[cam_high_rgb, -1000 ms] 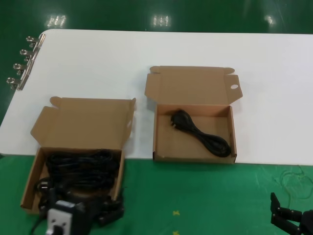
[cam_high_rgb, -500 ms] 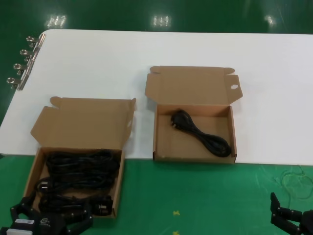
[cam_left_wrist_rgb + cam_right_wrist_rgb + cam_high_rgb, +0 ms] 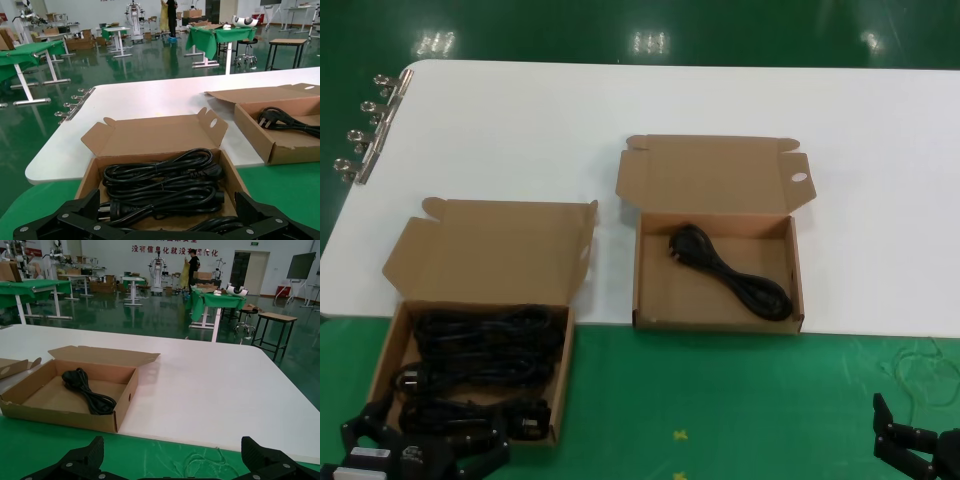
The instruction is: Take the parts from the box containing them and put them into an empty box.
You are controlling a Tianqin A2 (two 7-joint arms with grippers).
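Observation:
The box containing the parts (image 3: 388, 345) sits at the near left, lid open, with several black power cords (image 3: 485, 345) coiled inside; it also shows in the left wrist view (image 3: 92, 172) with the cords (image 3: 165, 177). My left gripper (image 3: 425, 445) hangs open and empty at this box's near edge, fingers spread wide (image 3: 167, 227). The other box (image 3: 650, 290), whose lid ear has an oval hole, holds one cord (image 3: 730, 272), also seen in the right wrist view (image 3: 87, 390). My right gripper (image 3: 912, 448) is open and empty, low at the near right (image 3: 172, 457).
Both boxes sit where the white table top (image 3: 620, 100) meets the green cloth (image 3: 720, 400). Metal binder clips (image 3: 365, 130) line the table's far left edge. A tangle of thin thread (image 3: 920, 372) lies on the cloth by my right gripper.
My left gripper has drawn back from over the cord box toward the near left corner, and its fingers now show spread. It has held still for the last half second. The right arm has not moved.

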